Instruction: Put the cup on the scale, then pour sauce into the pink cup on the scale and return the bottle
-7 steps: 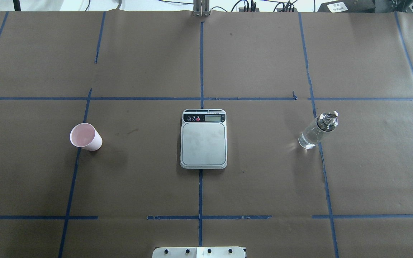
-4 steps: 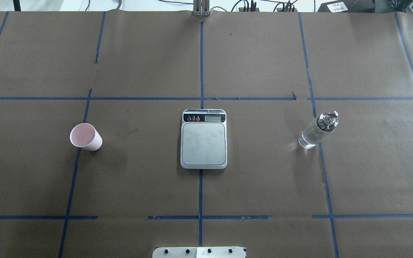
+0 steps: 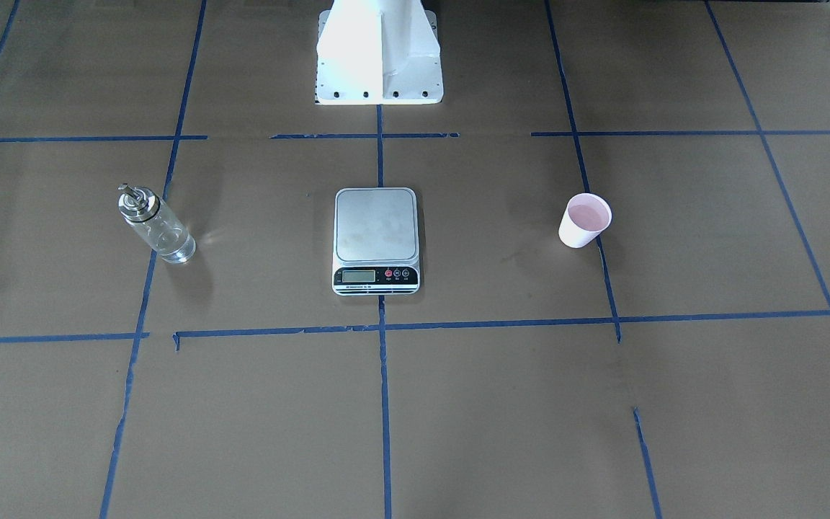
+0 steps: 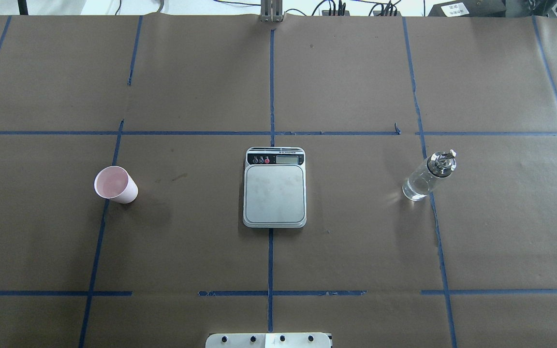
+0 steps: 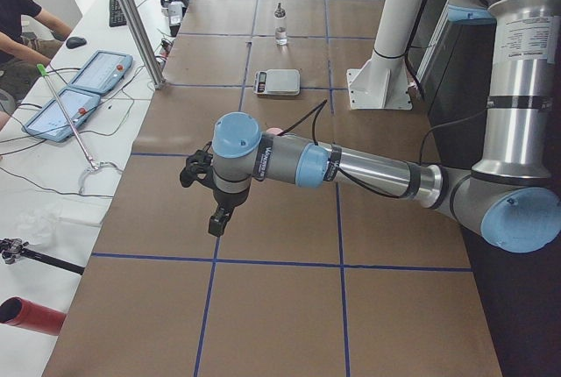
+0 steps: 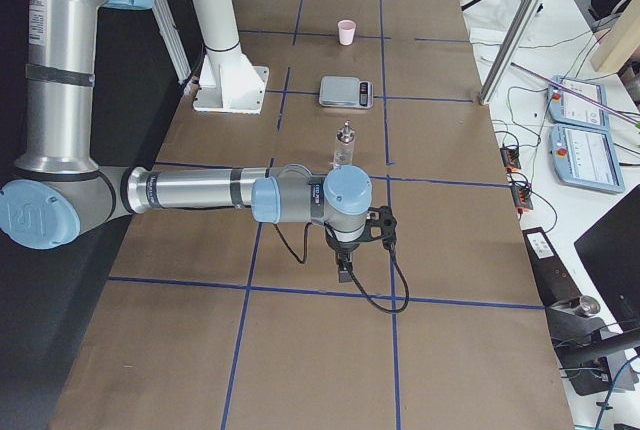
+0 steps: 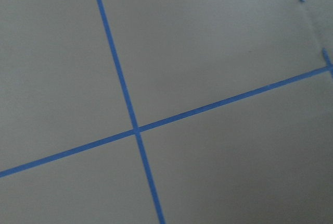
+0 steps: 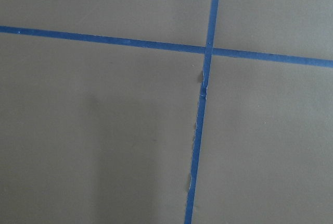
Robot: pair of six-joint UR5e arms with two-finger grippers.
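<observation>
— Where do we find the scale (image 4: 274, 187)?
— At the middle of the table (image 4: 356, 72), astride the centre tape line (image 4: 271, 82). Its display end faces the far edge, and our base (image 4: 269, 340) sits behind it at the near edge.
— And the cup (image 4: 115, 184)?
— It stands upright on the table itself, toward the left end and well apart from the scale.
— And the bottle (image 4: 427, 176)?
— It stands upright toward the right end, equally well apart. We see all three in one row across the table, with the scale between the other two.
</observation>
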